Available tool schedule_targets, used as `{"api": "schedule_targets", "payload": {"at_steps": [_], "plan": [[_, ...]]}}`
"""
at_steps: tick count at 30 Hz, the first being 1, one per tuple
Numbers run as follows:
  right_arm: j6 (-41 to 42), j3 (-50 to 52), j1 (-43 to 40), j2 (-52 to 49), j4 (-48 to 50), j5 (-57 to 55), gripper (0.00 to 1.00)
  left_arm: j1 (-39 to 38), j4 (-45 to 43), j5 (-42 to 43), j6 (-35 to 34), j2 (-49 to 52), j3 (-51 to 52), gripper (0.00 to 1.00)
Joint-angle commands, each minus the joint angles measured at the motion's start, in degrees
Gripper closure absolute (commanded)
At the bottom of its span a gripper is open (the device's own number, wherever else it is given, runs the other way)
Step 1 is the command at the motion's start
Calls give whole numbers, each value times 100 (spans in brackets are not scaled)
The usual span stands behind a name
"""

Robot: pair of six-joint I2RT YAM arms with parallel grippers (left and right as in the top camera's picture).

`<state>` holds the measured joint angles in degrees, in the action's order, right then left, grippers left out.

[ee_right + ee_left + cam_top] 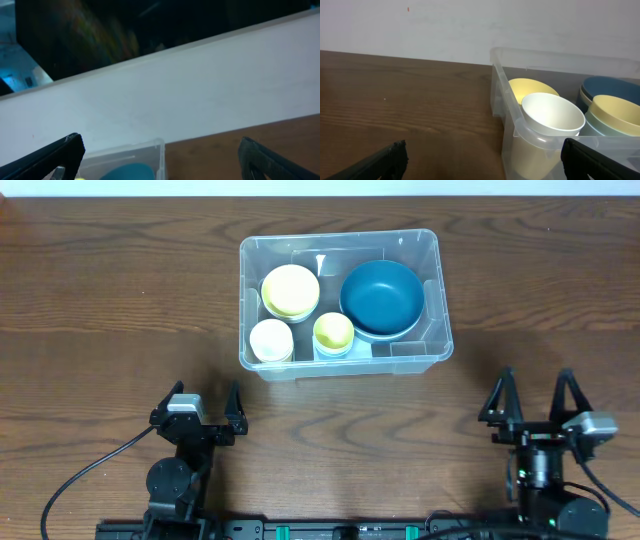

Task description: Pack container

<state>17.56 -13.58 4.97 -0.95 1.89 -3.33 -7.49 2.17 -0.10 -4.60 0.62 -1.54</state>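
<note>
The clear plastic container (345,365) stands at the middle back of the table. Inside it are a large dark blue bowl (381,298), a pale yellow bowl (290,290), a white cup (271,340) and a yellow-green cup (333,331). My left gripper (205,398) is open and empty near the front left, short of the container. My right gripper (537,392) is open and empty at the front right. The left wrist view shows the container's near corner (512,120) with the white cup (551,112) close ahead. The right wrist view shows the container's far corner (159,150).
The table is dark brown wood (120,320). A white wall (470,25) runs behind its far edge. A black cable trails from the left gripper at the front.
</note>
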Motion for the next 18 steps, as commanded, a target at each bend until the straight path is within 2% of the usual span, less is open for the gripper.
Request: {"api": "schedule_targets", "payload": {"at_steps": [1, 5, 11, 18], "plan": [[-149, 372, -101, 63, 264, 212, 1, 31, 195, -48, 31, -39, 129, 2], [-378, 824, -136, 63, 675, 227, 1, 28, 195, -48, 33, -39, 129, 2], [-658, 1318, -254, 63, 776, 229, 1, 28, 195, -48, 31, -39, 129, 2], [-1390, 1327, -323, 63, 168, 254, 1, 28, 195, -48, 31, -39, 129, 2]]}}
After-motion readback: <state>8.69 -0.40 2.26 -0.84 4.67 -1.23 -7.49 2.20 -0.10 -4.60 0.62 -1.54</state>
